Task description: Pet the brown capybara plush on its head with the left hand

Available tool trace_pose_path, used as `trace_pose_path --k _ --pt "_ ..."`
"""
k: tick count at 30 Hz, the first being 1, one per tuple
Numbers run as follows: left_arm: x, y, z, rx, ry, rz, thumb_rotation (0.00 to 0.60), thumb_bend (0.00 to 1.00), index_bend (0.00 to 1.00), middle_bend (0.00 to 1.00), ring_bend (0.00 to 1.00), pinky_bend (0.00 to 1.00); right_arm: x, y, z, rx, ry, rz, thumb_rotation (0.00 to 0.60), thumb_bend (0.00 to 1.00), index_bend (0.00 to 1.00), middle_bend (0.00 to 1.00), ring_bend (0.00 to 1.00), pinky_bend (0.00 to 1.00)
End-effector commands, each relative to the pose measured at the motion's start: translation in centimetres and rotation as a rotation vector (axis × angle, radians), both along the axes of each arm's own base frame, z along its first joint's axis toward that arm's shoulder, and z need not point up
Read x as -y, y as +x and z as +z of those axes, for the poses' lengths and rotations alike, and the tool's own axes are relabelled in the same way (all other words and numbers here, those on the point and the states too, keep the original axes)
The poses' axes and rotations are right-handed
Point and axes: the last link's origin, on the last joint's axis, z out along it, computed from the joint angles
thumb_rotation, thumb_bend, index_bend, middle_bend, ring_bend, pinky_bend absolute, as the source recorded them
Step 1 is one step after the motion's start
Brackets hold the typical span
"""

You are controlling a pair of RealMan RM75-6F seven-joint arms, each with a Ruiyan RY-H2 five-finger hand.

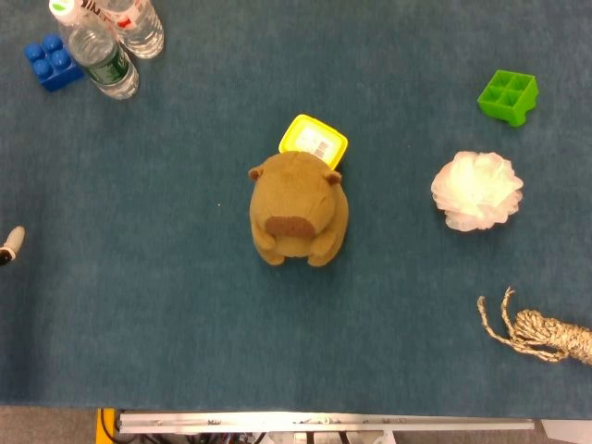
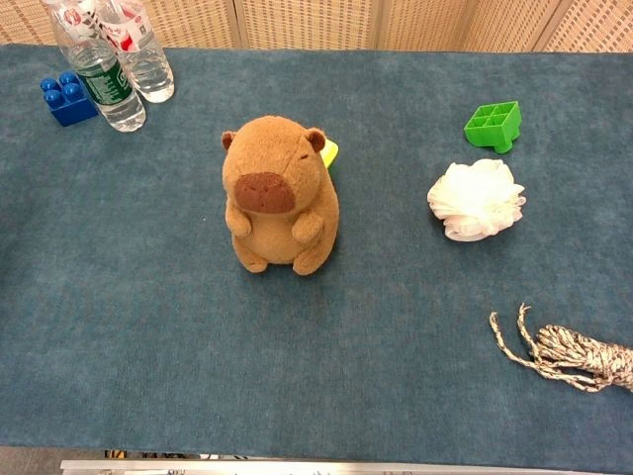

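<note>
Left hand (image 1: 11, 244) barely peeks in at the table's edge, too little showing to tell how its fingers lie. Brown capybara plush (image 1: 298, 207) sits upright well off to its right, untouched.

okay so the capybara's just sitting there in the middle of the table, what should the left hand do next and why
Probably bring the left robot hand in from the table's left edge toward the capybara plush, then above its head. Only a sliver of that hand shows in the head view, far from the plush, which sits upright and untouched, with the yellow container behind it.
</note>
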Motion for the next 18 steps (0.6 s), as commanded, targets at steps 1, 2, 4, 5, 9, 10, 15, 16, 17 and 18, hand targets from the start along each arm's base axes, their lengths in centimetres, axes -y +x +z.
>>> trace_pose_path --k 1,2,4,5,9,10,15,16,17,18 --pt "0.0 0.0 -0.1 0.001 -0.005 0.0 0.6 0.22 0.14 0.14 0.1 0.0 0.0 0.0 0.0 0.001 0.003 -0.001 0.6 0.06 0.34 0.32 0.21 0.24" --pt "0.0 -0.1 -0.1 0.002 -0.006 0.0 0.6 0.22 0.14 0.14 0.1 0.0 0.1 0.1 0.0 0.003 0.002 0.001 0.6 0.06 0.34 0.32 0.21 0.24" --pt "0.0 -0.1 0.0 0.005 -0.007 -0.001 0.6 0.22 0.14 0.14 0.1 0.0 0.1 0.2 0.1 0.007 0.0 0.005 0.6 0.06 0.34 0.32 0.21 0.24" --pt "0.0 0.0 0.0 0.009 -0.006 -0.004 0.6 0.22 0.14 0.14 0.1 0.0 0.2 0.3 0.2 0.008 -0.003 0.009 0.6 0.06 0.34 0.32 0.21 0.24" --pt "-0.2 0.2 0.2 0.028 -0.008 -0.026 0.6 0.22 0.14 0.14 0.1 0.0 0.5 0.9 0.6 0.005 -0.022 0.028 0.6 0.06 0.34 0.32 0.21 0.24" --pt "-0.3 0.4 0.2 0.036 -0.013 -0.038 0.6 0.22 0.14 0.14 0.1 0.0 0.6 1.0 0.7 0.007 -0.025 0.033 0.6 0.06 0.34 0.32 0.21 0.24" --pt "-1.1 1.1 0.3 0.076 -0.041 -0.103 0.6 0.22 0.14 0.14 0.1 0.0 1.0 1.6 1.0 0.009 -0.025 0.043 0.6 0.06 0.34 0.32 0.21 0.24" --pt "-1.3 1.3 0.3 0.087 -0.047 -0.121 0.6 0.22 0.14 0.14 0.1 0.0 1.1 1.7 1.1 0.008 -0.027 0.046 0.6 0.06 0.34 0.32 0.21 0.24" --pt "-1.6 1.7 0.2 0.101 -0.057 -0.146 0.6 0.22 0.14 0.14 0.1 0.0 1.2 1.8 1.2 0.01 -0.034 0.048 0.6 0.06 0.34 0.32 0.21 0.24" --pt "-1.8 2.0 0.2 0.112 -0.065 -0.167 0.6 0.22 0.14 0.14 0.1 0.0 1.3 2.0 1.3 0.012 -0.042 0.05 0.6 0.06 0.34 0.32 0.21 0.24"
